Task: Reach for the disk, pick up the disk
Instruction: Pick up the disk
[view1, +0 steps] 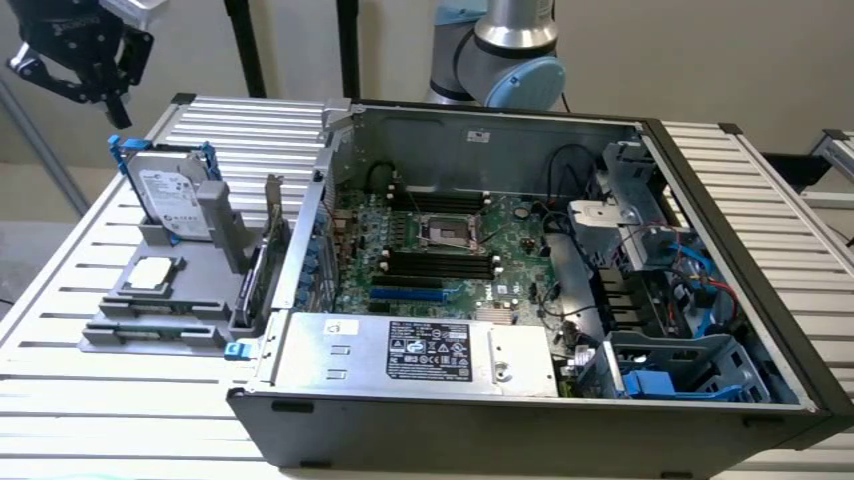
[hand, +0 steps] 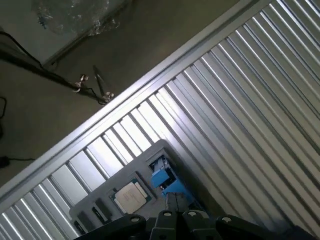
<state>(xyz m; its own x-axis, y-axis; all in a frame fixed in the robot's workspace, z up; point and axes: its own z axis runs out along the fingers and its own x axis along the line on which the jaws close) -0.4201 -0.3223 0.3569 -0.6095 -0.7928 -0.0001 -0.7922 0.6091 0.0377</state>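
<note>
The claw (view1: 78, 88) is hanging in the upper left of the exterior view, above the far corner of the slatted metal table (view1: 80, 340). Its dark fingers (view1: 119, 108) are closed together and pointing down, with nothing between them; it is holding nothing and touching nothing.

The disk (view1: 174, 192) is standing on edge just below and to the right of the claw, in the left part of the frame. Its white label is facing the camera and its blue frame is showing along the top and sides. It is sitting upright in a slot at the back of a grey holder (view1: 150, 312), clear of the claw. A small square chip (view1: 155, 272) is lying flat on the same holder, in front of the disk.

An open computer case (view1: 534, 425) is taking up the middle and right of the frame, lying beside the holder. A green circuit board (view1: 447, 262) is showing inside it, and a silver box with a black label (view1: 427, 350) is sitting along its near edge. The grey and blue arm (view1: 518, 55) is rising behind the case at the top centre.

In the wrist view the table slats (hand: 240, 100) are running diagonally, and the chip (hand: 131, 196) is lying on the grey holder (hand: 95, 212) next to a blue plastic part (hand: 162, 179).
</note>
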